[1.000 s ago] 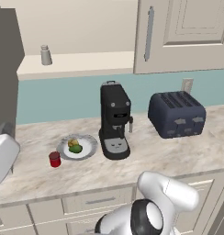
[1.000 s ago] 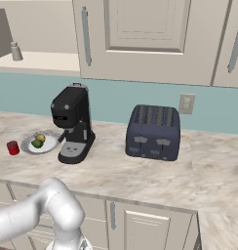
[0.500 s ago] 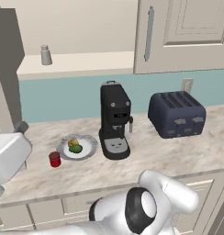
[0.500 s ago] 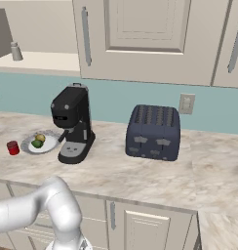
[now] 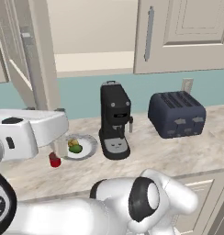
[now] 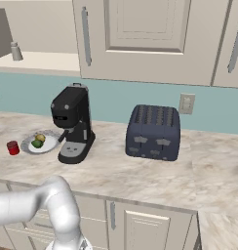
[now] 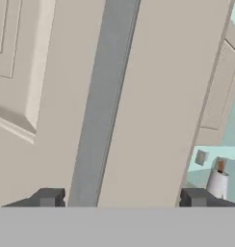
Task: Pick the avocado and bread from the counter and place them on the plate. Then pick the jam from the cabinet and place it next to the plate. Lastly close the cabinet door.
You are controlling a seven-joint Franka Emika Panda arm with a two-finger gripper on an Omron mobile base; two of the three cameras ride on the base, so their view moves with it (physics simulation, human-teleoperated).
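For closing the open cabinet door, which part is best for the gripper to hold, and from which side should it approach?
Probably the vertical silver bar handle on the cabinet door. It is long, narrow and stands off the panel, so the fingers can straddle it. The gripper is open, facing the door front, with the bar somewhat left of centre between its fingertips. Come straight at the door's face and close across the bar's width.

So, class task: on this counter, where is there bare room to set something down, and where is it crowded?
Bare counter lies between the coffee machine and the toaster, along the front edge before both, and right of the toaster. It is crowded at the left: the jam stands close beside the plate, which holds the avocado and bread and almost meets the coffee machine.
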